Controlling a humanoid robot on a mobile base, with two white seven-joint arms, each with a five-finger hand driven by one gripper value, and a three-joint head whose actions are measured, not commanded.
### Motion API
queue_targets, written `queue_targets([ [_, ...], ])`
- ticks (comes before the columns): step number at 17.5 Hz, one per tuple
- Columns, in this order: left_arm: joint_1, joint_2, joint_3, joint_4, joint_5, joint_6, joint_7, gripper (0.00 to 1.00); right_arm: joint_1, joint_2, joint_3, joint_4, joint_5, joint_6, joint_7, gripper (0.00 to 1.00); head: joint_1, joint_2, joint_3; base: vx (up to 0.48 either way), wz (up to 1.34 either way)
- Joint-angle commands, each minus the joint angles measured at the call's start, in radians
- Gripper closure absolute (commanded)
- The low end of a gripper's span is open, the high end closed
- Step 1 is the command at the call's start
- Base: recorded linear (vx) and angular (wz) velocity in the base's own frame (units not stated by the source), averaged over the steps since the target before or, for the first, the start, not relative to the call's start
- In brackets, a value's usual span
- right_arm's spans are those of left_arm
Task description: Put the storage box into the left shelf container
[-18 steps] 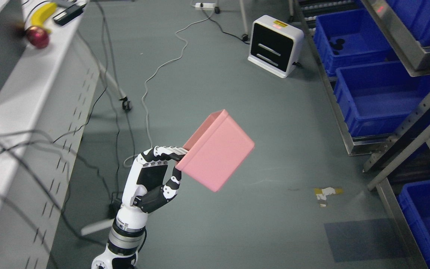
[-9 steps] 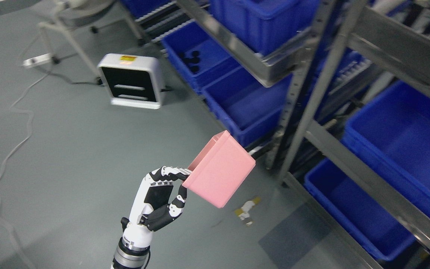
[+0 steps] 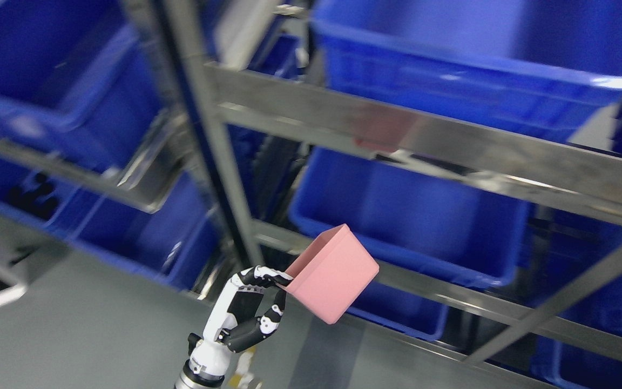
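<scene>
My left hand (image 3: pixel 268 294) is shut on the rim of a pink storage box (image 3: pixel 332 275) and holds it up, tilted, with its opening to the upper left. The box hangs in front of a metal shelf rack (image 3: pixel 397 135). A blue container (image 3: pixel 413 216) sits on the middle shelf level right behind and above the box. More blue containers sit to the left (image 3: pixel 35 92) and on the top level (image 3: pixel 478 48). The right hand is out of view.
An upright metal post (image 3: pixel 208 146) of the rack stands just left of the box. Lower blue bins (image 3: pixel 143 232) sit at the left and under the box (image 3: pixel 403 310). Grey floor (image 3: pixel 73 335) lies at the lower left.
The whole view has swung right, from the floor and white table to the shelf rack, so the camera moved. The hand keeps its hold on the pink box, which now shows in front of the rack.
</scene>
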Motion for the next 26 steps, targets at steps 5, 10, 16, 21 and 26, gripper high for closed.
queue_targets([
  [5,-0.310,0.018,0.228,0.274,-0.285,0.240,0.000,0.97,0.009,-0.017,-0.005,-0.017,0.002,-0.001,0.000,0.00,0.0000,0.000,0.000,0.188,-0.74],
  [10,-0.378,0.018,0.258,0.361,-0.452,0.257,0.006,0.44,0.009,-0.017,-0.005,-0.017,0.002,-0.001,0.000,0.00,0.0000,0.000,0.000,0.108,-0.35],
  [16,-0.283,0.018,0.227,0.180,-0.298,0.237,0.032,0.05,0.009,-0.017,-0.005,-0.017,0.002,-0.001,0.000,0.00,0.0000,0.000,0.000,0.064,-0.20],
  [21,-0.067,0.018,0.140,-0.134,-0.269,0.231,0.526,0.00,0.009,-0.017,-0.005,-0.017,0.002,-0.001,0.000,0.00,0.0000,0.000,0.000,0.027,-0.08],
  [26,0.119,0.018,0.046,-0.173,-0.270,0.085,0.547,0.00,0.009,-0.017,-0.005,-0.017,0.002,-0.001,0.000,0.00,0.0000,0.000,0.000,0.003,-0.01],
])
